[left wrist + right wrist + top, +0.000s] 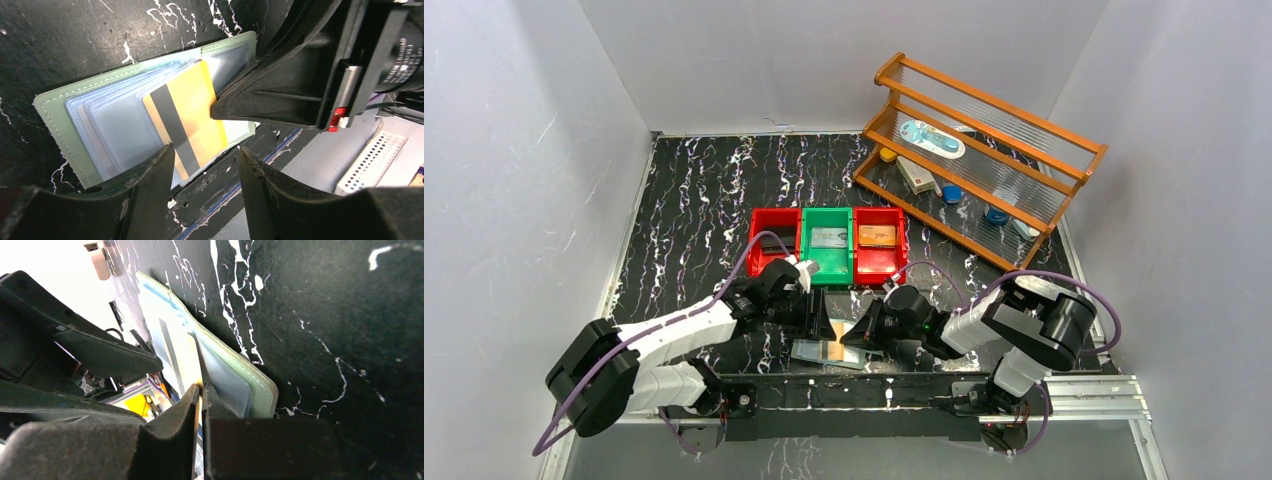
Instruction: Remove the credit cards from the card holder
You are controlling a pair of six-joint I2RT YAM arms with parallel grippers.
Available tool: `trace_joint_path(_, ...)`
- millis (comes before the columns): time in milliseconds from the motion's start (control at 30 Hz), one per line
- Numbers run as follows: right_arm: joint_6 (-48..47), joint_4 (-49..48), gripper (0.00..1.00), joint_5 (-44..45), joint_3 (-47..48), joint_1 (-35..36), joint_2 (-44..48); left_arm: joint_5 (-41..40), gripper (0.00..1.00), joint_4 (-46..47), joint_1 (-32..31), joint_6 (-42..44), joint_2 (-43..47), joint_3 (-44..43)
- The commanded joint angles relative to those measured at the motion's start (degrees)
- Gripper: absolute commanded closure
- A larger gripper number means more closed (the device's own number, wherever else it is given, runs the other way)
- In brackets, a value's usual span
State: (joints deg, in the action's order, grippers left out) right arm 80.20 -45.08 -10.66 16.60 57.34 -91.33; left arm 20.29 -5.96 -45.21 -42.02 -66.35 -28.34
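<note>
Top external view: the sage-green card holder [808,352] lies open on the black marbled table [694,190] at 6 o'clock, just beside the near edge and between the two arms' tips. The left gripper [818,322] comes in from 9 o'clock and the right gripper [857,335] from 3 o'clock, both meeting over the holder. At the table's centre stand three bins in a row, touching: a left red bin [757,250] with a dark card [777,240], a green bin [810,262] with a silvery card [829,237], and a right red bin [897,258] with a tan-gold card [876,236]. A wooden rack [984,100] holding small items stands at 2 o'clock.

Left wrist view: pale blue plastic sleeves [107,125] fan out inside the cover. A yellow credit card [192,110] with a dark magnetic stripe sticks partly out of them, tilted, its free end toward 5 o'clock. The right gripper's tip meets the card's edge at 3 o'clock. The left gripper's jaws stand spread, one finger at 7 o'clock overlapping the card's lower corner and the other at 5 o'clock just off the holder's edge; whether either touches cannot be told.

Right wrist view: the right gripper's jaws are pressed together, pinching the thin edge of the yellow credit card, with the holder lying flat behind it.
</note>
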Motion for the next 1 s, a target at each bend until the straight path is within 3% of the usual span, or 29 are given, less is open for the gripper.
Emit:
trace_joint_path(0,-0.49,1.18,0.88,1.79,-0.7,-0.39,-0.94,3.8,0.51,0.84,-0.13,0.27,-2.83,0.26)
trace_joint_path(400,-1.04,2.02,0.82,0.99,-0.74,-0.41,3.07,-6.43,0.56,-6.17,-0.22,-0.43,-5.25,1.11)
trace_joint_path(633,-0.58,6.77,0.82,6.08,-4.79,-0.39,12.15,-8.84,0.58,-7.62,-0.18,0.16,-5.74,1.82)
trace_joint_path(867,-0.69,-3.18,0.7,1.43,-1.81,-0.3,4.92,-6.42,0.58,-6.44,-0.32,1.57,-5.5,1.07)
trace_joint_path(967,0.24,-5.2,0.69,0.95,-1.82,-0.3,2.61,-6.41,0.58,-6.48,-0.31,1.56,-5.48,1.31)
